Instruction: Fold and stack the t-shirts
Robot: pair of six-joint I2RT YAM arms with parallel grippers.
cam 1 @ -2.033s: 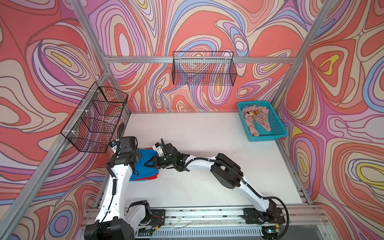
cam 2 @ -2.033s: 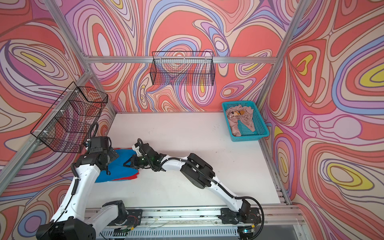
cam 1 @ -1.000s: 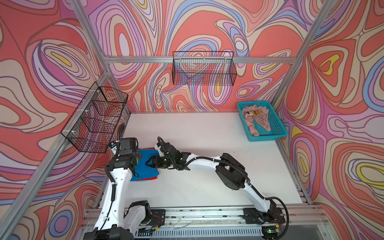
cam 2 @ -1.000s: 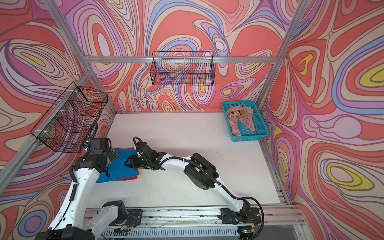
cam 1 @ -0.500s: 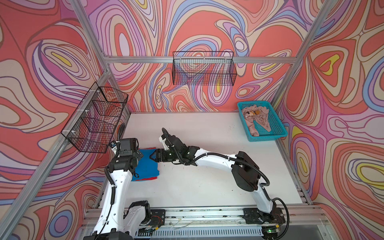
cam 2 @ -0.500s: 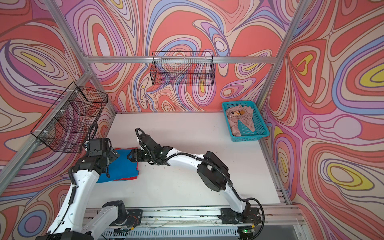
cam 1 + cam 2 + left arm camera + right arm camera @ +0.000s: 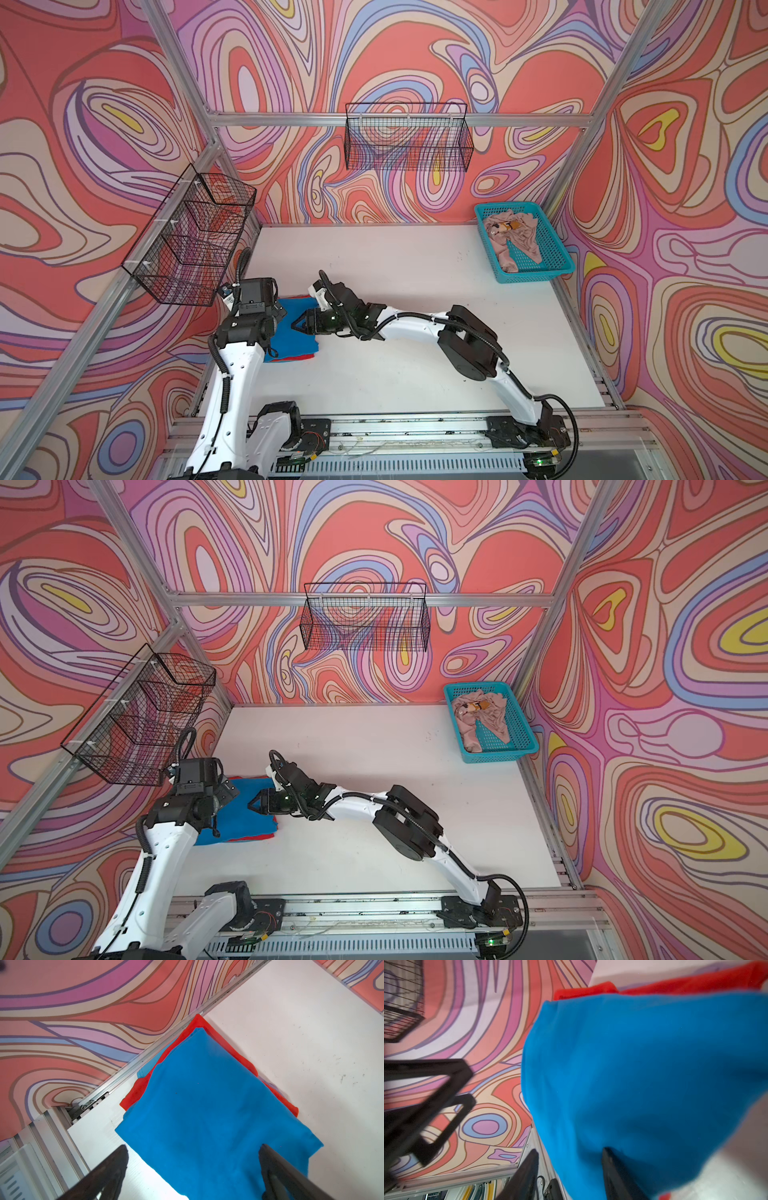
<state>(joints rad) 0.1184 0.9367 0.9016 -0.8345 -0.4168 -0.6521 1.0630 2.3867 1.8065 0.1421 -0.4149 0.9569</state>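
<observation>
Left wrist view: the left gripper (image 7: 192, 1151) is seen with its jaws spread wide, above the near edge of the folded blue t-shirt (image 7: 207, 1105). The blue t-shirt is laid flat on top of the red t-shirt (image 7: 228, 1043), whose edges show along two sides. In both top views this stack is located at the left edge of the white table (image 7: 415, 270), next to the wall rail.

The right gripper (image 7: 300, 325) is positioned over the stack's right edge. In the right wrist view, which is blurred, its jaws are seen partly apart with blue cloth behind them. Contact with the cloth cannot be determined.

A turquoise mesh basket (image 7: 536, 276) is placed at the far right corner of the table. The beige-pink t-shirt (image 7: 505, 245) lies crumpled in it, with its orange-black print (image 7: 505, 226) facing up at the far end.

A black wire basket with compartments (image 7: 191, 241) is mounted on the left wall. A second wire basket (image 7: 409, 141) is hung on the back wall rail.
</observation>
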